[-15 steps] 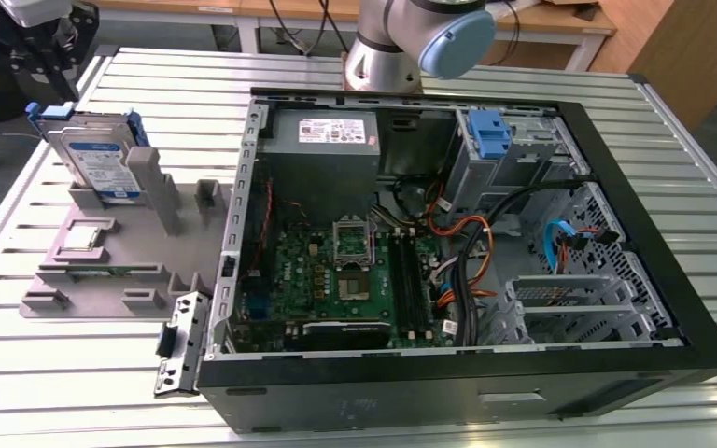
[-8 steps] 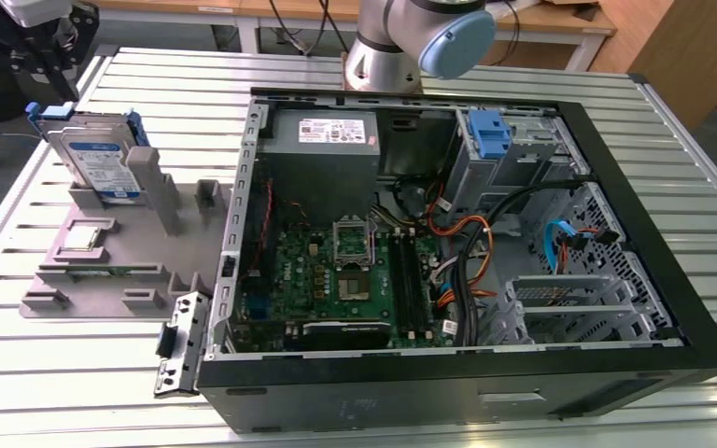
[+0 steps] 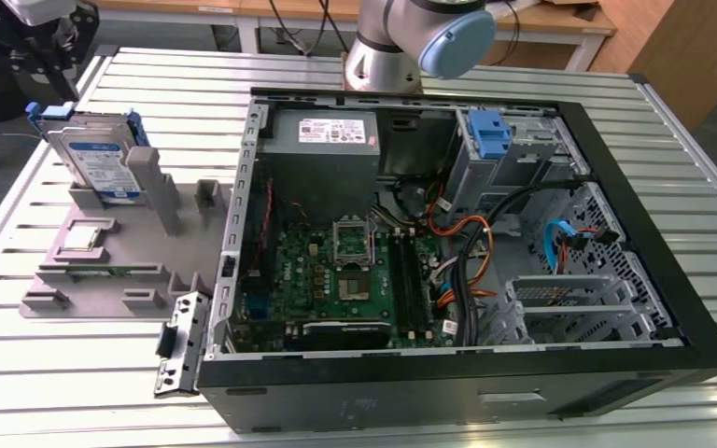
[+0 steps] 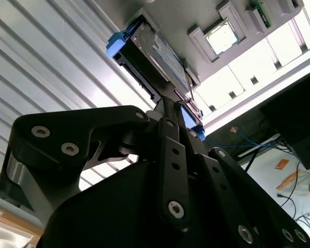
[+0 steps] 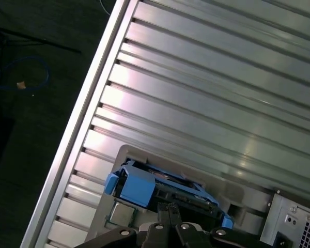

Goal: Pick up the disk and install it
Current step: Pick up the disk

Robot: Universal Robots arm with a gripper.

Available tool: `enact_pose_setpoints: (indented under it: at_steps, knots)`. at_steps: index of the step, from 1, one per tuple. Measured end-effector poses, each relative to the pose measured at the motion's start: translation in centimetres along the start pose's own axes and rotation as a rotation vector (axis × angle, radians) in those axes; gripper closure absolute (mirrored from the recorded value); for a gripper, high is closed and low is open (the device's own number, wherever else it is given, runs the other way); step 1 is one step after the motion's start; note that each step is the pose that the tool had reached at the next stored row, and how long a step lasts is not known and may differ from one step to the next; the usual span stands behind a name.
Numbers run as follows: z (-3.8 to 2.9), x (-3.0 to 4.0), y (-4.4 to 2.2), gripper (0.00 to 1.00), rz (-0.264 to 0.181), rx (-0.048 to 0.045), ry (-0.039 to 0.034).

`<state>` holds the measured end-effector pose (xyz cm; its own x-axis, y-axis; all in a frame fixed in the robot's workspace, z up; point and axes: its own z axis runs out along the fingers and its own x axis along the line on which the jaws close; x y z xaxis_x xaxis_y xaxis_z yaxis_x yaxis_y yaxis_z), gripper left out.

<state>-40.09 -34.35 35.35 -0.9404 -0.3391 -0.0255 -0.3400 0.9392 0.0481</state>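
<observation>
The disk [image 3: 94, 159], a silver drive with a white-and-blue label in a blue carrier, stands upright in a slot of the grey holder [image 3: 97, 271] at the exterior view's left. My dark gripper [image 3: 63, 89] hangs just above its top edge. In both wrist views the fingers lie close together, with the gripper [image 4: 168, 103] [image 5: 169, 209] pointing at the blue-framed disk [image 4: 155, 51] [image 5: 160, 188] a short way beyond it. Nothing is between the fingers.
An open computer case [image 3: 458, 233] lies on the slatted metal table [image 3: 35, 373], to the holder's right in the exterior view. A blue latch [image 3: 489, 135] stands in it, with a metal drive cage [image 3: 545, 299] nearby. A small silver chip [image 3: 81, 238] [image 4: 221, 36] rests on the holder.
</observation>
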Motion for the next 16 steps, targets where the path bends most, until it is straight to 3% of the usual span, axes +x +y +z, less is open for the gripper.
enact_pose_setpoints:
  at_steps: [16]
  knots:
    - [0.0,0.0,0.0,0.9,-0.266,-0.0068,0.0129]
